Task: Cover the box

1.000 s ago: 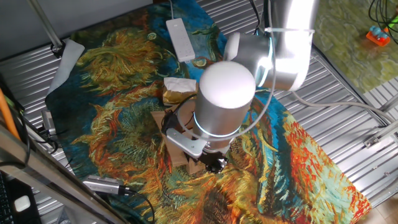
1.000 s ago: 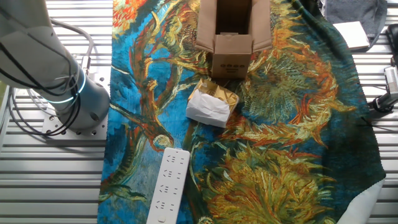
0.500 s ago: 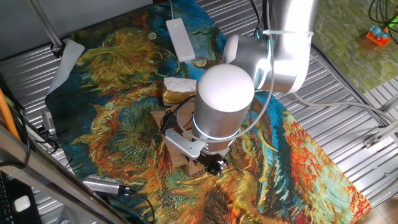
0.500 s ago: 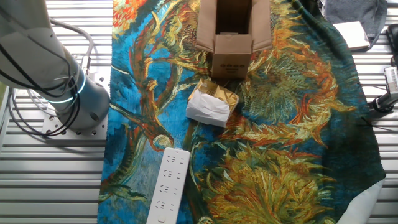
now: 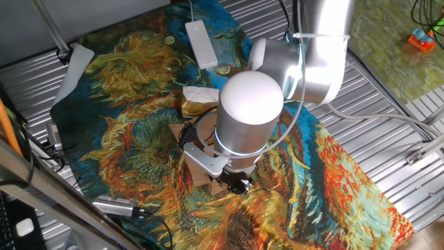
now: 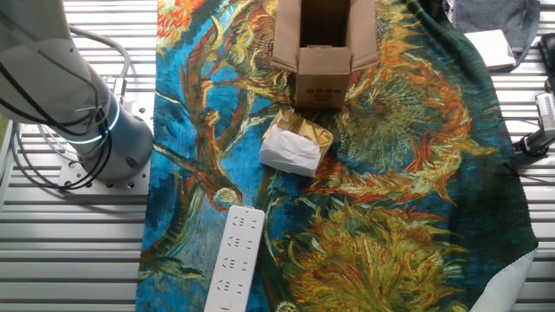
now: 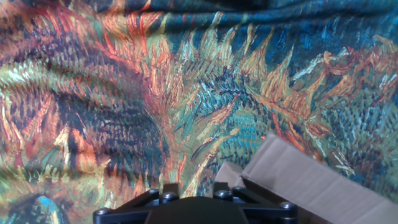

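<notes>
Mostly arm-hidden, the box (image 5: 196, 170).

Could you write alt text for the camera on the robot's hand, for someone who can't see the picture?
An open brown flap of the cardboard box juts in at the lower right, above a tablecloth printed with swirling orange, teal and dark brushstrokes. A black part of the robot's hand fills the bottom edge; its two fingertips show at the centre.
</notes>
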`<action>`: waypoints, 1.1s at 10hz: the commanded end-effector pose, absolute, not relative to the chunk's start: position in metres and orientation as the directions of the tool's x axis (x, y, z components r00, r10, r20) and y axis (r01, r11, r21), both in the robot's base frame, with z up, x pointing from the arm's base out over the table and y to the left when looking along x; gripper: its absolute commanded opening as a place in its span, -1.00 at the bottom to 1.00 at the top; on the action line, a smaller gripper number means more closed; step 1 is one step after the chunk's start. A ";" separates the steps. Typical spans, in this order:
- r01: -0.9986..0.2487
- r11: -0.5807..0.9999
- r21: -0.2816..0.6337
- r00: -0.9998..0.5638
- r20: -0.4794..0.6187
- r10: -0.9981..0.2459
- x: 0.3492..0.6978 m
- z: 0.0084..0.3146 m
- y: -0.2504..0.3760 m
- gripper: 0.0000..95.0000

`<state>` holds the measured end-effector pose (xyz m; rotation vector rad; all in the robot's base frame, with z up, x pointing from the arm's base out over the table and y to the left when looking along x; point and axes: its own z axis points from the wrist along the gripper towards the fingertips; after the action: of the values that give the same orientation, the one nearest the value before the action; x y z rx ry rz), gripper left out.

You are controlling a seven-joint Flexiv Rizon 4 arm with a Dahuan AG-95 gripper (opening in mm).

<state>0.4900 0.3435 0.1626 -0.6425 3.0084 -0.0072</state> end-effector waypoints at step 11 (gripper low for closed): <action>-0.392 0.920 -0.010 -0.918 -0.066 -0.392 0.489 0.162 0.343 -0.60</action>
<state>0.4888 0.3423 0.1627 -0.6211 3.0103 0.0046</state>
